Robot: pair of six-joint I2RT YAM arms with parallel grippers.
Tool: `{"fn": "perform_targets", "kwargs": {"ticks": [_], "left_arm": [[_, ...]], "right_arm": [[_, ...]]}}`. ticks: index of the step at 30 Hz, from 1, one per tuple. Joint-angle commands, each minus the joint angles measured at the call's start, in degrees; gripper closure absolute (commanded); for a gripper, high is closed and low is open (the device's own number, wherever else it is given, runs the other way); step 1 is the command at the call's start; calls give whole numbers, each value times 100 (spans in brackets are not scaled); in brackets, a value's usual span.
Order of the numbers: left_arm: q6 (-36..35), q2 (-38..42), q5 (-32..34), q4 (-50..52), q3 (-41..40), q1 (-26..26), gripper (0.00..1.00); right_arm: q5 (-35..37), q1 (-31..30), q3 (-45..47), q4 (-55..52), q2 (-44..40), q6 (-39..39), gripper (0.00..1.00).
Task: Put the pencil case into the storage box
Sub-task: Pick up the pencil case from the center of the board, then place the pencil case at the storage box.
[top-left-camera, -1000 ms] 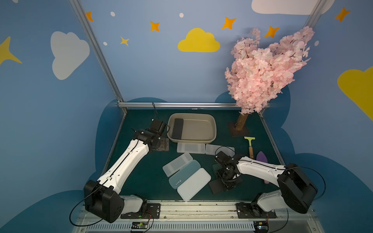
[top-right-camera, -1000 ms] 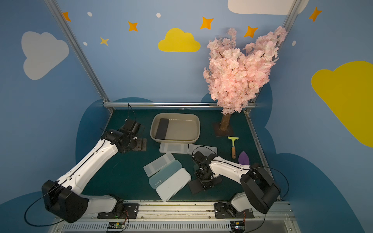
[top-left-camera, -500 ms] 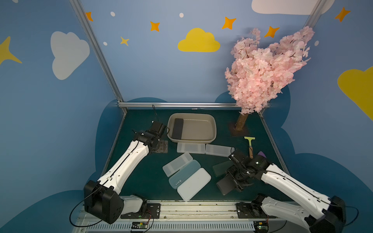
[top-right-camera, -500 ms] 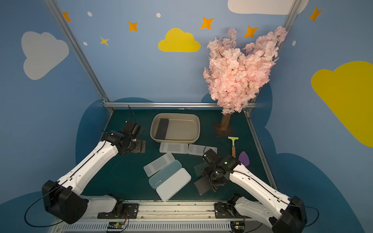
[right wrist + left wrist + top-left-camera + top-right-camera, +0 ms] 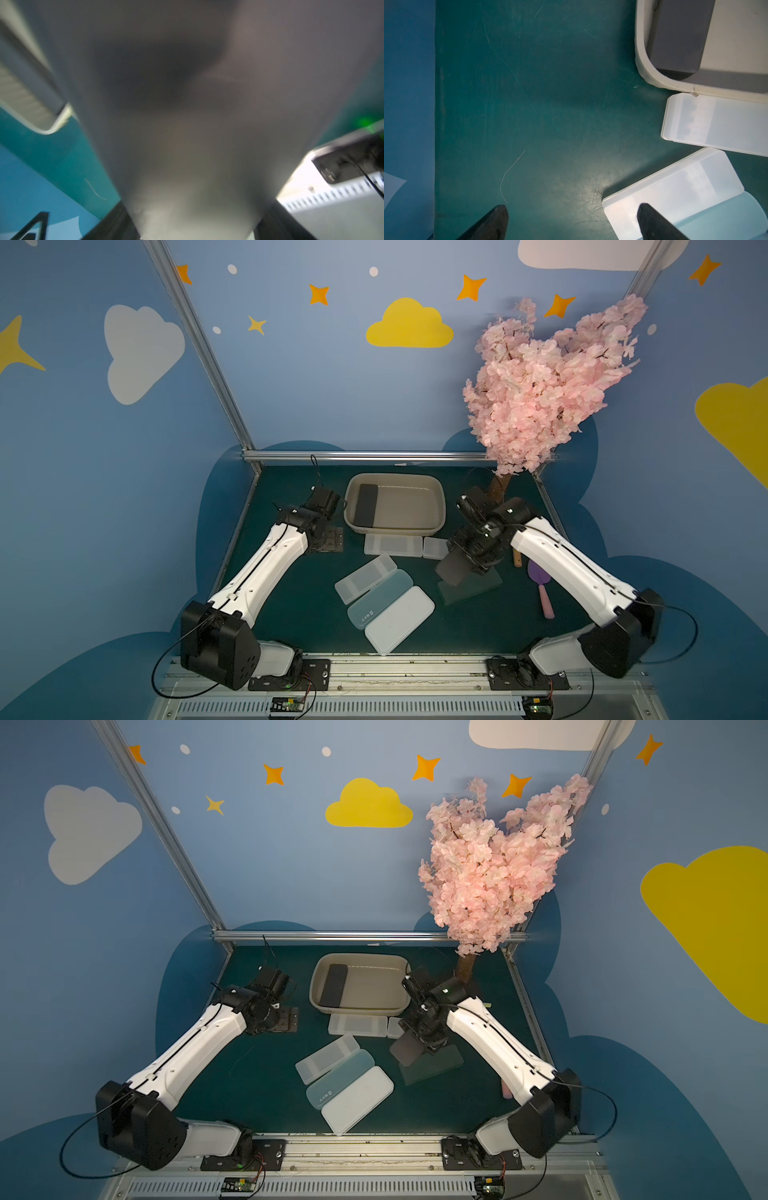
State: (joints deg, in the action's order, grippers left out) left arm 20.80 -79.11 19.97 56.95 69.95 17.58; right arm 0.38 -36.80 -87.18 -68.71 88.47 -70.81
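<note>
Grey pencil case [image 5: 449,572], held by right gripper [image 5: 467,560] w/ jaws half-spread, to be lifted clear over storage box [image 5: 395,527] rim; left gripper [image 5: 573,209] wide open, empty.

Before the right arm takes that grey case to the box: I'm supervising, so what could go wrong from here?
The grey pencil case hangs tilted from the right jaws, gripped near one end, so it could slip or swing. Its low end may clip the storage box wall or the clear case in front. A dark case already lies inside the box; landing on it is possible.
</note>
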Motion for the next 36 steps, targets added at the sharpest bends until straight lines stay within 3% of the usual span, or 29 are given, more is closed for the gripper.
{"fn": "perform_targets", "kwargs": {"ticks": [1,7,10,21,36], "left_arm": [[-32,-22,36,5,128,-105,0],[100,85,-68,-57,-24,-275,0],[222,182,-177,-96,-169,-364,0],[230,190,-247,-170,-323,-492,0],[111,-37,-256,-272,-289,-545,0]], "right_arm": [[296,49,-1161,15,931,1613,47],[484,210,-3479,-362,2799,2858,45],[744,287,-4074,-218,3352,3052,45],[1498,296,-4103,1646,4179,3845,46],[964,576,-5018,585,5485,3416,43]]}}
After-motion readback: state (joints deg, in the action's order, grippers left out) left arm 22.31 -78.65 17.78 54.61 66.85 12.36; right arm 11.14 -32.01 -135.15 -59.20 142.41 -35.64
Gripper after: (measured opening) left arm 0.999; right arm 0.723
